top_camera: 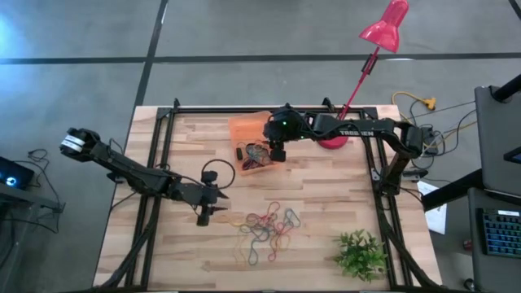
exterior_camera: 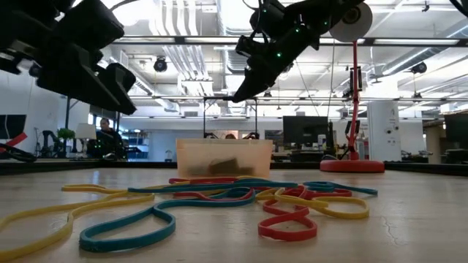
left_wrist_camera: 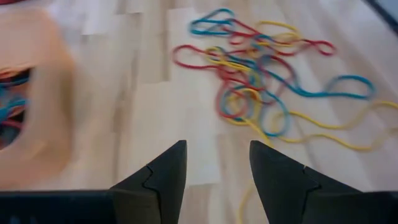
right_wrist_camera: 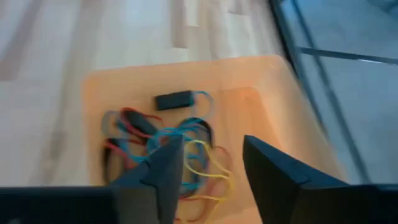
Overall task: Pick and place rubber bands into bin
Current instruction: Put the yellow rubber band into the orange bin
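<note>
Above the bin [top_camera: 248, 138], your right end effector [right_wrist_camera: 208, 168] hung with fingers apart and empty, placed to drop bands among those inside. Beside the bin, rubber bands [top_camera: 269, 228] lay heaped on the worktop [top_camera: 326, 244]; your left end effector [left_wrist_camera: 214, 168] hovered near them, fingers apart, likely to pick.

Open-plan lab or office, wooden workbench [top_camera: 326, 244], exposed ceiling pipes [exterior_camera: 179, 22], monitors [exterior_camera: 303, 131] behind (a person [exterior_camera: 107, 135] seated), concrete floor [top_camera: 73, 49].
</note>
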Controlling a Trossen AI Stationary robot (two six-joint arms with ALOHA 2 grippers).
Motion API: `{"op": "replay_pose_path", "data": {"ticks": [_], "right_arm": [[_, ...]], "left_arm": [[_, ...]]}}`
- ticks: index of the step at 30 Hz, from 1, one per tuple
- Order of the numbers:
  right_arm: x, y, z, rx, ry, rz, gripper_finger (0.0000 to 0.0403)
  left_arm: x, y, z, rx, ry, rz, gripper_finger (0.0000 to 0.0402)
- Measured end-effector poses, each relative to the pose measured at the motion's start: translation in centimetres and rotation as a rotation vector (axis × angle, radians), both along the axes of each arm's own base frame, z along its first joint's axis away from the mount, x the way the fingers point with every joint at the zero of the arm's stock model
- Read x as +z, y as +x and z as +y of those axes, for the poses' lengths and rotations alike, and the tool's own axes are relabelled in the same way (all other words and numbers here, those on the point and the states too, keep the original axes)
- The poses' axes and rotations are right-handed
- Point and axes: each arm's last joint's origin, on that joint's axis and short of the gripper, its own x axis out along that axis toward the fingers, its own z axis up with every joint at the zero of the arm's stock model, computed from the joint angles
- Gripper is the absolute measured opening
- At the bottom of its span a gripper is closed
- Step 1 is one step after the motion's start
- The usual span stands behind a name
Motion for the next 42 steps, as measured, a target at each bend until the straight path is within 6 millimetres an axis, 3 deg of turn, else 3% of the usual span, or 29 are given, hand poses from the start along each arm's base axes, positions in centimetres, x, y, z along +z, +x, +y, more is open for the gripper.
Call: {"op": "replay_pose_path", "data": {"ticks": [6,15,30,33,40,42], "right_arm": [[-0.3,0.3,1.7,0.162,0.107,-0.010,0.0186],[-1.4,0.5,7.0,0.345,0.152,0.058,0.0177],[-4.2,-1.2,15.1,0.396,0.271,0.192,0.0146],[-5.2,-1.9,16.6,0.364,0.235,0.228,0.0137],[-6.6,-4.2,19.0,0.279,0.188,0.270,0.0111],[-6.6,-4.9,19.5,0.273,0.195,0.262,0.0103]], "left_arm": [[-1.1,0.3,-0.4,-0.088,-0.006,0.065,0.0160],[-5.5,3.2,-1.7,-0.156,0.002,0.176,0.0160],[-8.2,6.8,-3.6,-0.218,0.000,0.233,0.0157],[-8.8,7.1,-3.8,-0.220,0.002,0.255,0.0135],[-9.7,7.2,-3.8,-0.186,-0.028,0.299,0.0019],[-9.7,7.2,-3.8,-0.172,-0.026,0.299,0.0008]]}}
